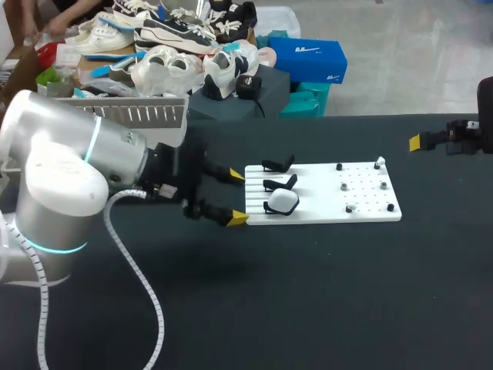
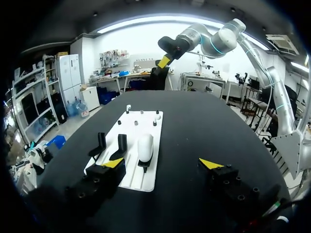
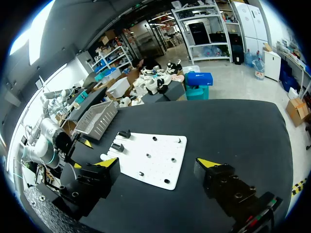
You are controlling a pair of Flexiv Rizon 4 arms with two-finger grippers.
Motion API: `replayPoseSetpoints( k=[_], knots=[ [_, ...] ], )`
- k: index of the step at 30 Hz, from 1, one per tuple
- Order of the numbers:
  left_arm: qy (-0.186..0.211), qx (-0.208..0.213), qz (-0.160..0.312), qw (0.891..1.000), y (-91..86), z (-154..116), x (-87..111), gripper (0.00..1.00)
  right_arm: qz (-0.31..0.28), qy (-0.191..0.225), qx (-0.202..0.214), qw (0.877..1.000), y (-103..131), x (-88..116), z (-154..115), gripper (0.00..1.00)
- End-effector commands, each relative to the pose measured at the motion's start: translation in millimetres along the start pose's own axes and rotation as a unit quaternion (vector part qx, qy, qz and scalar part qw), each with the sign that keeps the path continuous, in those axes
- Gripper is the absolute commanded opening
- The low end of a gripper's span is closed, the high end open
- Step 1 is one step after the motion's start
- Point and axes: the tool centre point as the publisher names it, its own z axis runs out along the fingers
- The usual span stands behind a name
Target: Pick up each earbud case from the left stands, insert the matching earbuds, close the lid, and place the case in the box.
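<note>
Left pincer [image 1: 236, 196] spread wide, just short of the white earbud case [image 1: 282, 202].
Risk: a finger clips the neighbouring black stand [image 1: 281, 183] and knocks the case off.

My table [image 1: 323, 308] is plain black. The board [image 1: 316, 193] is white, ribbed with fine lines at one end and dotted with small dark pegs [image 1: 350, 208] at the other. The stands [image 1: 279, 163] are black and the case [image 1: 283, 202] is white. My left gripper [image 1: 236, 196] and right gripper [image 3: 157, 162] are black with yellow tips. My left arm [image 1: 62, 177] is silver-grey with a cyan ring.
</note>
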Motion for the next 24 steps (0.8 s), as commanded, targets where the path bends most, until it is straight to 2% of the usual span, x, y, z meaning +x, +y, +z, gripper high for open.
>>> replayPoseSetpoints(
  k=[1, 3, 6, 7, 10, 11, 15, 17, 23, 24],
  knots=[
    [-0.007, 0.0, -0.004, 1.0, 9.7, 17.0, 0.2, 1.0, 0.0, 0.0, 0.0, 1.0, 0.0, 0.0, 0.0, 1.0],
    [-0.009, 0.001, -0.007, 1.0, 12.8, 22.6, -0.1, 1.0, 0.0, 0.0, 0.0, 1.0, 0.0, 0.0, 0.0, 1.0],
    [-0.01, 0.0, -0.012, 1.0, 17.0, 30.5, 0.9, 0.94, 0.0, 0.0, 0.0, 1.0, 0.0, 0.0, 0.0, 1.0],
    [-0.016, -0.005, -0.014, 1.0, 18.9, 33.5, 1.4, 0.87, 0.0, 0.0, 0.0, 1.0, 0.0, 0.0, 0.0, 1.0],
    [-0.026, -0.02, -0.023, 0.999, 25.2, 40.2, 1.8, 0.76, 0.0, 0.0, 0.0, 1.0, 0.0, 0.0, 0.0, 1.0],
    [-0.025, -0.018, -0.023, 0.999, 26.0, 41.1, 2.3, 0.75, 0.0, 0.0, 0.0, 1.0, 0.0, 0.0, 0.0, 1.0],
    [-0.021, -0.003, -0.024, 0.999, 25.5, 42.1, 5.0, 0.82, 0.0, 0.0, 0.0, 1.0, 0.0, 0.0, 0.0, 1.0],
    [-0.021, 0.004, -0.019, 1.0, 24.1, 42.0, 6.2, 0.82, 0.0, 0.0, 0.0, 1.0, 0.0, 0.0, 0.0, 1.0],
    [-0.029, -0.004, -0.024, 0.999, 28.8, 46.6, 6.4, 0.69, 0.0, 0.0, 0.0, 1.0, 0.0, 0.0, 0.0, 1.0],
    [-0.029, -0.002, -0.023, 0.999, 30.4, 47.1, 6.1, 0.63, 0.0, 0.0, 0.0, 1.0, 0.0, 0.0, 0.0, 1.0]
  ],
)
